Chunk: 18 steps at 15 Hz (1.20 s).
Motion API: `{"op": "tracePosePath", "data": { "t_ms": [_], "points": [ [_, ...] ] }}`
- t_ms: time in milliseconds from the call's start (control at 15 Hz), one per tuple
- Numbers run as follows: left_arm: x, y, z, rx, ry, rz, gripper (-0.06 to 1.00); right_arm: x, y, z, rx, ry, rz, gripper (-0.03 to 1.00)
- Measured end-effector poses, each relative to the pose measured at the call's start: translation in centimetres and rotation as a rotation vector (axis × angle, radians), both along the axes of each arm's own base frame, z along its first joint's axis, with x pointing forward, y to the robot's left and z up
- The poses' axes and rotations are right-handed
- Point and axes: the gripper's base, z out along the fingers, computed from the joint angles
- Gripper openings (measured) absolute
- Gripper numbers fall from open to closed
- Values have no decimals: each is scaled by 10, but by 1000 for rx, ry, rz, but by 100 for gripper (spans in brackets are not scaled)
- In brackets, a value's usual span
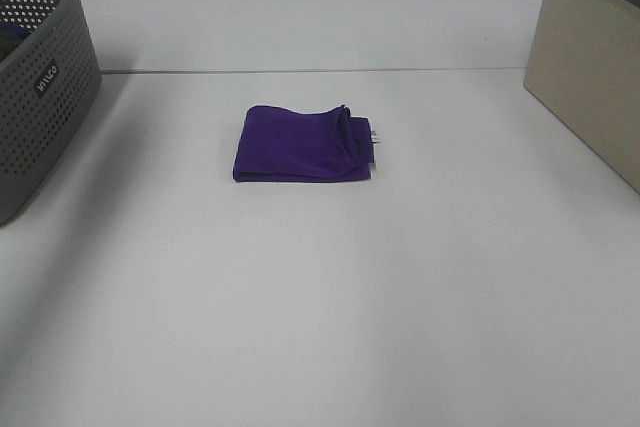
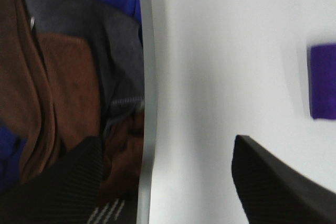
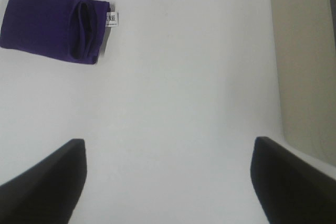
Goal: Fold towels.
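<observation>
I'm looking down on a plain white table [image 1: 320, 307], lit evenly, with a seam running across its far side. A grey perforated basket [image 1: 45, 87] is sitting at the far left edge, and a beige box [image 1: 585, 67] is standing at the far right. The purple towel [image 1: 300, 144] is lying folded into a compact rectangle near the middle of the table, its small white tag [image 1: 374, 138] poking out on the right edge. Only small dark bits of my grippers are showing in the top corners of the overhead view. My right gripper [image 3: 168, 182] is hanging spread wide and empty above bare table, the towel well apart from it, the box beside it. My left gripper [image 2: 173, 182] is hovering over the basket's rim, one finger [image 2: 273, 187] over the table, the other over brown, grey and blue cloths [image 2: 58, 66] in the basket; it's parted and carrying nothing, and the towel is lying well away from it.
</observation>
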Motion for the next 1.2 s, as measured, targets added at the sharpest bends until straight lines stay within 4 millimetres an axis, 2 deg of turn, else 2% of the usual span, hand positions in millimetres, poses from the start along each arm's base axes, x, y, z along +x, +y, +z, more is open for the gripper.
{"op": "tracePosePath", "data": {
  "t_ms": [133, 333, 400, 467, 600, 667, 800, 867, 933, 1067, 1200],
  "points": [
    [-75, 3, 19, 13, 18, 0, 64, -66, -7, 18, 10, -75, -1, 83],
    [-180, 9, 35, 28, -125, 17, 64, -157, -18, 23, 27, -197, -5, 83],
    [-197, 10, 34, 24, -151, 24, 64, -172, -19, 21, 31, -220, -4, 83],
    [-256, 12, 24, 28, -262, 23, 64, -224, -25, 8, 44, -300, -15, 83],
    [-308, 16, 5, 49, -360, 26, 64, -262, -32, -14, 44, -356, -48, 83],
    [-331, 18, -5, 63, -409, 33, 64, -275, -36, -27, 21, -380, -63, 83],
    [-361, 20, -21, 84, -479, 30, 64, -299, -45, -55, -36, -431, -92, 83],
    [-379, 21, -33, 96, -531, 25, 64, -305, -47, -61, -46, -450, -97, 83],
    [-394, 22, -44, 101, -582, 25, 64, -314, -49, -78, -57, -472, -98, 83],
    [-415, 23, -62, 98, -657, 31, 64, -324, -50, -102, -69, -522, -86, 83],
    [-418, 21, -78, 58, -624, 30, 64, -316, -47, -119, -80, -514, -38, 83]
  ]
}}
